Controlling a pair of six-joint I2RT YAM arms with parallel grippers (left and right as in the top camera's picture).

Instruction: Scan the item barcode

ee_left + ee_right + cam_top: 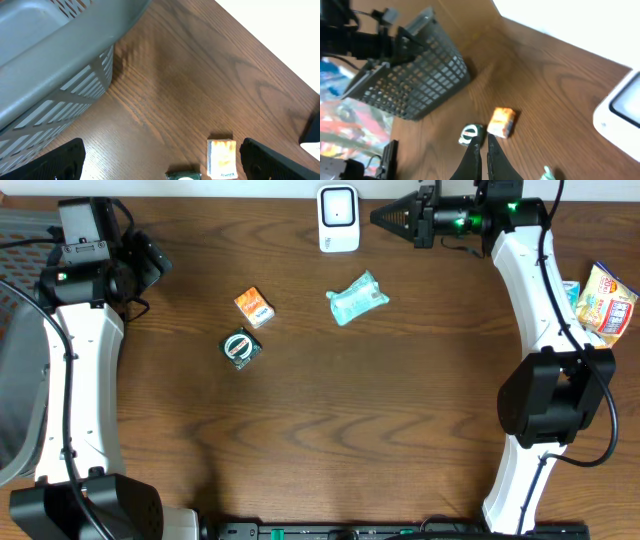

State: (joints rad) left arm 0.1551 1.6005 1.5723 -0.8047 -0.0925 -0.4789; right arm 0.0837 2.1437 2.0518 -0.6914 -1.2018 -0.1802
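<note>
Currently no item is picked. Left pincer (162,144) is wide open and empty, over the left side of the bench (330,440), with the basket (60,60) just to its left. Right pincer (484,145) is shut tight on nothing, at the far edge just right of the scanner (339,218).

Candidate items lie mid-bench:
- orange box (254,307), left of centre
- green tin (240,347), just near-left of the box, apart from it
- teal pouch (357,298), right of the box, closest to the scanner

Cannot tell which one is meant. The box is my guess, since it sits ahead of the open left pincer.

Step in hand looks like the reach and grasp. To do it well:
- Line the jaws across the box's short sides and come straight down, keeping clear of the tin.
- Close on the edges, not the printed faces, so the barcode is not covered. No barcode is readable from these views, so the box may need turning.
- Carry it to the scanner window, code face toward it, flat and close.
- The shut right pincer next to the scanner could crowd the approach, so come in from the scanner's left.
</note>
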